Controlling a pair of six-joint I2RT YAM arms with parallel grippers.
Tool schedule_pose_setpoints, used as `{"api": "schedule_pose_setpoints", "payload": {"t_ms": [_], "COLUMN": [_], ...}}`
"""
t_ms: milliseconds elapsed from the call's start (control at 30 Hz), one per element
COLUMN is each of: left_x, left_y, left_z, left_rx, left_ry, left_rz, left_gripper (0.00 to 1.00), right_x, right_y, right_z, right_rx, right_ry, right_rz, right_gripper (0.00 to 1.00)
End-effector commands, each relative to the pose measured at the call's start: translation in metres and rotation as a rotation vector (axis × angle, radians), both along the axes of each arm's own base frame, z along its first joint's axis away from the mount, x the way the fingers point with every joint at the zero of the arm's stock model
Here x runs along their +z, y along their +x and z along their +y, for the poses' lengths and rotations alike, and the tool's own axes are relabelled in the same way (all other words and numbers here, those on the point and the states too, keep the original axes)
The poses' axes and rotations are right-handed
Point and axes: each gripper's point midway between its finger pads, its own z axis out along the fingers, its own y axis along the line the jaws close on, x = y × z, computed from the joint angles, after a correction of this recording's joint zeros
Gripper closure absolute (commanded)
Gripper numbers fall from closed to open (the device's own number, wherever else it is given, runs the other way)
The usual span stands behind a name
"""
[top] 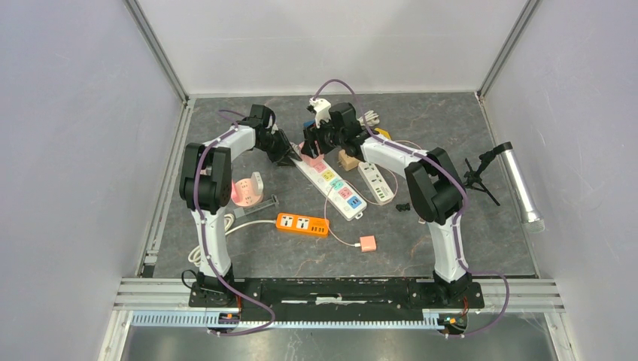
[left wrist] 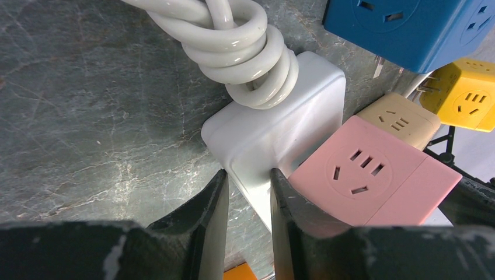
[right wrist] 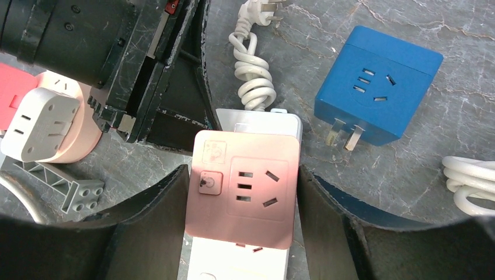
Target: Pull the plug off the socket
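Grey marbled table (top: 425,260). On it: long white power strip (top: 335,186) diagonal mid-table, shorter white strip (top: 375,183) just right of it, orange strip (top: 302,224) nearer the bases, salmon cube (top: 367,243) beside that, blue cube adapter (right wrist: 376,87) at the far end.

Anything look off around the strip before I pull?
Nothing damaged. The left gripper pinches only one edge of the white power strip, so it may twist when the right gripper pulls the pink adapter.
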Motion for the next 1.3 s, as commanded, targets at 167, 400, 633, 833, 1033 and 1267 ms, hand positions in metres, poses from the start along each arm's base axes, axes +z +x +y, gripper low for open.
{"api": "schedule_pose_setpoints", "payload": {"t_ms": [167, 400, 633, 833, 1033, 1267], "left_x": [-0.067, -0.063, 0.012, 0.073, 0.119, 0.147], "left_y": [-0.043, -0.039, 0.005, 0.014, 0.002, -0.021], "left_z": [0.028, 0.027, 0.023, 0.031, 0.071, 0.107], "left_rx": [-0.011, -0.012, -0.062, -0.057, 0.011, 0.083], "left_ry": [0.227, 0.219, 0.222, 0.26, 0.434, 0.566], "left_rz": [0.172, 0.164, -0.05, -0.188, -0.327, -0.399], "left_gripper": [0.71, 0.72, 0.62, 0.54, 0.51, 0.36], "right_x": [0.129, 0.151, 0.136, 0.09, 0.029, -0.004], "right_y": [0.006, 0.002, -0.025, -0.072, -0.112, -0.132], "right_z": [0.008, 0.002, -0.014, -0.008, 0.004, 0.014], "right_rx": [0.051, 0.052, 0.074, 0.174, 0.268, 0.319], "right_ry": [0.368, 0.408, 0.337, 0.19, -0.002, -0.053], "right_rz": [-0.134, -0.188, -0.231, -0.209, -0.126, -0.055], "right_gripper": [1.0, 1.0, 1.0, 0.97, 0.89, 0.75]}}
